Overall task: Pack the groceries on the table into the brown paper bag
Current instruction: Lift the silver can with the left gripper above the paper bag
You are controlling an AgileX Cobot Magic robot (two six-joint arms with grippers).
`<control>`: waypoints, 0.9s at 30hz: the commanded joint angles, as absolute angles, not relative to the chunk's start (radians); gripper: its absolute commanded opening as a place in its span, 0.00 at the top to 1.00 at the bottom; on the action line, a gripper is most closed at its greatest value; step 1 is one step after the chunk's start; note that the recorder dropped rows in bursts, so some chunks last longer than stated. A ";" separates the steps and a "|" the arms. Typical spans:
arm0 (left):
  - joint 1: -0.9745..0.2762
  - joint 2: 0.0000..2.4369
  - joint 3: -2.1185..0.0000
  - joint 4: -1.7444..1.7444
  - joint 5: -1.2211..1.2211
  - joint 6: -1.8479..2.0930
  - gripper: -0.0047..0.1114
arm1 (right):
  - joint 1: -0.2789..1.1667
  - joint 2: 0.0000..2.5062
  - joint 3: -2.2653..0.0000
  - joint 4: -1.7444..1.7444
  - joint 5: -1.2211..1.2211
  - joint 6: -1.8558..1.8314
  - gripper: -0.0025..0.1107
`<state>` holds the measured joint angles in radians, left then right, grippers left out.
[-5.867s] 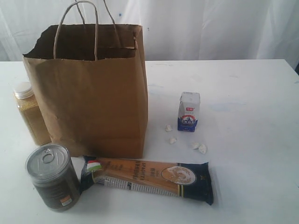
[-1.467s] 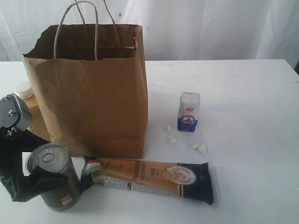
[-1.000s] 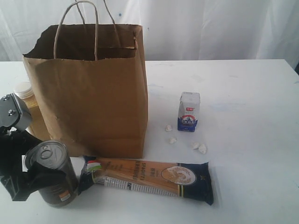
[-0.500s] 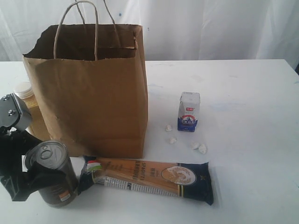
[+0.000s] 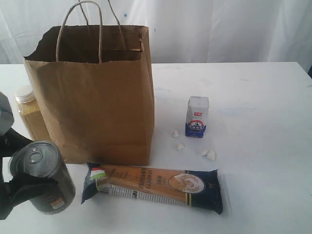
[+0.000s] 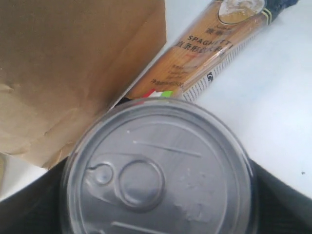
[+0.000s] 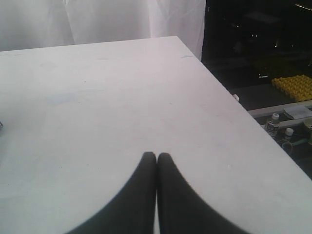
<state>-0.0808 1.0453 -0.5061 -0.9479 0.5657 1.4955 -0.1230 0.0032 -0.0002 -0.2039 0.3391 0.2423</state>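
Silver-lidded dark tin can (image 5: 41, 178) clamped in left gripper (image 5: 29, 187).
Lift clear over brown paper bag (image 5: 97, 97) rim, level it, lower gently; right gripper (image 7: 156, 161) pressed together, idle.

A white curtain (image 5: 219, 29) hangs in soft folds across the whole back of the scene; a few small blue specks (image 5: 125, 14) mark it near the top; in the right wrist view it ends beside a dark space (image 7: 243, 29); low in that darkness lies a yellow studded block (image 7: 292, 84), near a pale ledge (image 7: 273, 109); by the ledge stand 2 small bottles (image 7: 272, 124) with white caps.
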 commanded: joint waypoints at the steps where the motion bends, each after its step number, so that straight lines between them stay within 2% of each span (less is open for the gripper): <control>1: -0.083 0.913 -0.502 -0.868 0.599 1.408 0.96 | -0.128 0.000 0.000 -0.208 0.337 0.244 0.98; 7: -0.083 0.753 -0.597 -0.866 0.526 1.408 0.96 | -0.128 0.000 0.000 -0.208 0.337 0.244 0.98; 12: -0.083 0.686 -0.774 -0.918 0.265 1.408 0.96 | -0.128 0.000 0.000 -0.208 0.337 0.244 0.98; 17: -0.083 0.696 -0.912 -1.159 0.095 1.408 0.96 | -0.128 0.000 0.000 -0.208 0.337 0.244 0.98; 23: -0.083 0.780 -1.024 -1.320 0.238 1.408 0.96 | -0.128 0.000 0.000 -0.208 0.337 0.244 0.98; 27: -0.083 0.942 -1.095 -1.472 0.351 1.408 0.96 | -0.128 0.000 0.000 -0.208 0.337 0.244 0.98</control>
<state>-0.0808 0.8573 -1.0488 -1.3677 0.3100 1.4148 -0.1230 0.0032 -0.0002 -0.2039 0.3391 0.2423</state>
